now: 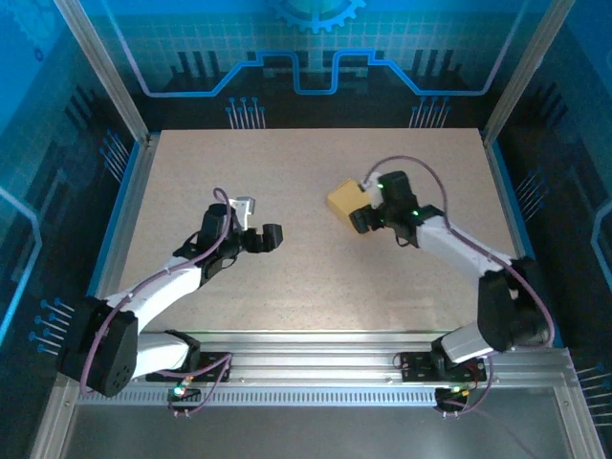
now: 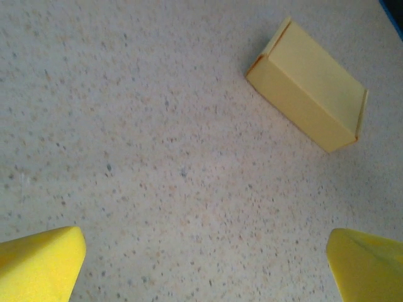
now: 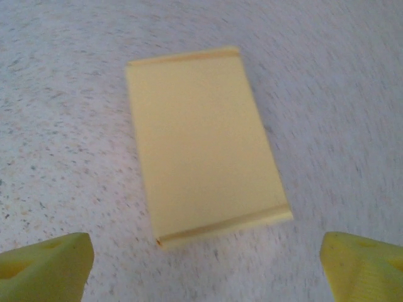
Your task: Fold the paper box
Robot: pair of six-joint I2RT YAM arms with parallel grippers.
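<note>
at the near edge of the table [image 1: 316,287] a metal rail [image 1: 316,356] carries the bases of both arms. the left arm [image 1: 163,287] reaches forward and to the right over the left half of the table. the left gripper [image 1: 260,222] hangs above bare table surface, and its jaws stand wide apart with nothing between them. in the left wrist view its two yellow fingertips [image 2: 41,261] sit in the bottom corners, with speckled table surface between them.

the right arm [image 1: 459,251] reaches forward and to the left. the right gripper [image 1: 365,203] is raised over the right half of the table, and its jaws are also spread wide, gripping nothing. in the right wrist view table surface is visible between each yellow pad and the box, so the pads do not touch it.

the paper box [image 1: 346,199] is folded into a small closed rectangular shape. it lies flat on the table, right of centre and toward the far side, just beyond the right gripper and well apart from the left one. its faces are plain pale yellow, with darker fold lines along the two short ends. in the left wrist view it lies turned at an angle.

farthest away, the back wall [image 1: 316,48] is blue, with a grid, drawn lines and part of a gear shape.
</note>
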